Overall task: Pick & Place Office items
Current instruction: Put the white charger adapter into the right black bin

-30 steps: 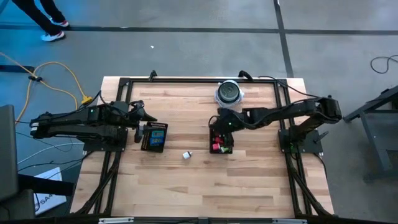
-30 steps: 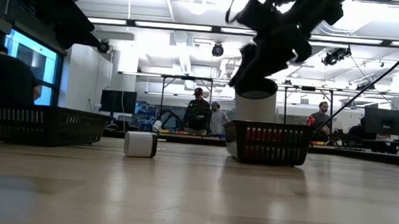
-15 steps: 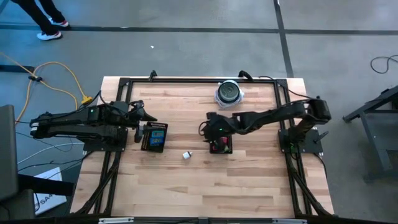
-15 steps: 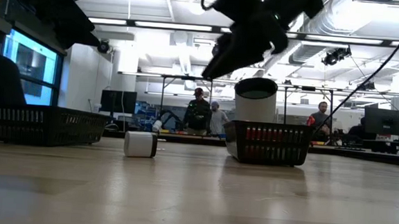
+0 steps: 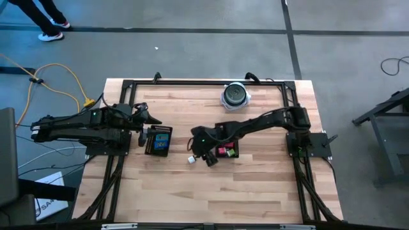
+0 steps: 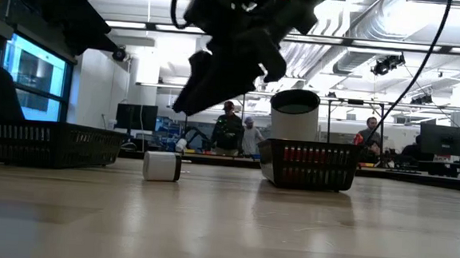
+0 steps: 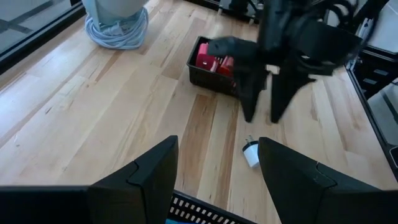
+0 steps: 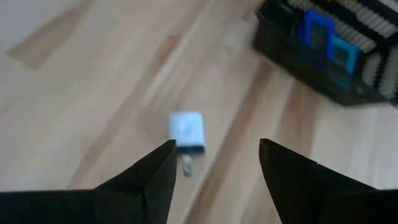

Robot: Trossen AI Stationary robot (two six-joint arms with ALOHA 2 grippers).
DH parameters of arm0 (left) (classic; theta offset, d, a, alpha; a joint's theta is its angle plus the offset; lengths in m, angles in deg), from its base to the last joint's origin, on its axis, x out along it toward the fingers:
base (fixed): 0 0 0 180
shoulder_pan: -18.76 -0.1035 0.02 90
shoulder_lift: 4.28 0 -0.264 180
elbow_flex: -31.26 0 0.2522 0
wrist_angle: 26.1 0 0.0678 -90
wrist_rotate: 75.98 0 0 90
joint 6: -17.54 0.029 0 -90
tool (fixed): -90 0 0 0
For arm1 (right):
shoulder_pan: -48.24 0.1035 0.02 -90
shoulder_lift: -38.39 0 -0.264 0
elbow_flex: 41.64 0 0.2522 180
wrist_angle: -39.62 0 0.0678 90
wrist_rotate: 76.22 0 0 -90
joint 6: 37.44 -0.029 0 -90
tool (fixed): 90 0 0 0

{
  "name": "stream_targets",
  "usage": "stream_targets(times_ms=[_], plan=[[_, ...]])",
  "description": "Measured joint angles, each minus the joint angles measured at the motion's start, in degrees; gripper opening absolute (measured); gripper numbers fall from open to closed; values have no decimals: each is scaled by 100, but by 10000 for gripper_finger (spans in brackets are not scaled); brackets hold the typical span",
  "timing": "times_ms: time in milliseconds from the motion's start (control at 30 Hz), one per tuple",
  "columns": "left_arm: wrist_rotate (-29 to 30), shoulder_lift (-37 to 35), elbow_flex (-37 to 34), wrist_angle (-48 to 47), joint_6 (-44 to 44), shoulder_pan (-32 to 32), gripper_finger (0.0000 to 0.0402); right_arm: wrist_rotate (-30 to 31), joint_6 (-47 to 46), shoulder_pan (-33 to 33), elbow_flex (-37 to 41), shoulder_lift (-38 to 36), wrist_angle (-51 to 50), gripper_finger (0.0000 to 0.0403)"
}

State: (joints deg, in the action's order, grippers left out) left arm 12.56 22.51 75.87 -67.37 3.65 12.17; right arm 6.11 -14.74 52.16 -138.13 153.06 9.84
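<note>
The white piece (image 5: 191, 160) lies on its side on the bare wood between the two trays, also in the low view (image 6: 162, 166) and both wrist views (image 7: 250, 154) (image 8: 186, 132). My right gripper (image 5: 206, 156) (image 6: 217, 76) is open and hangs above and just beside it, fingers pointing down, touching nothing. The right tray (image 5: 226, 149) holds pink and red blocks (image 7: 211, 61). The left tray (image 5: 158, 141) holds blue and teal rectangles (image 8: 324, 38). My left gripper (image 5: 146, 121) (image 7: 217, 168) waits open beside the left tray's far edge.
A round grey-and-black object (image 5: 235, 95) stands near the table's far edge, behind the right tray (image 6: 308, 164). A black frame (image 5: 204, 82) runs along the table's edges. Bare wood spreads toward the near edge. People stand in the room beyond the table (image 6: 228, 130).
My right arm has stretched out, and its gripper has swung from above the right tray toward the table's left and a little toward the near edge. It now hangs beside the white piece. The white piece and both trays have stayed put.
</note>
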Motion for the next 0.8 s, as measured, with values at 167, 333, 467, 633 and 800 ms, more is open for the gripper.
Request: stream_targets(times_ms=[167,333,467,633,800], plan=[[0,0,2,41,0,2,216,-84,161,156,-246,216,-8,215],[0,-2,2,76,-2,0,216,334,234,361,-256,213,44,215],[0,0,0,85,0,0,216,537,305,452,-259,383,222,215],[1,-1,0,103,-2,1,216,400,232,444,-244,567,325,215],[0,-2,0,126,-2,1,216,372,224,444,-252,562,487,215]])
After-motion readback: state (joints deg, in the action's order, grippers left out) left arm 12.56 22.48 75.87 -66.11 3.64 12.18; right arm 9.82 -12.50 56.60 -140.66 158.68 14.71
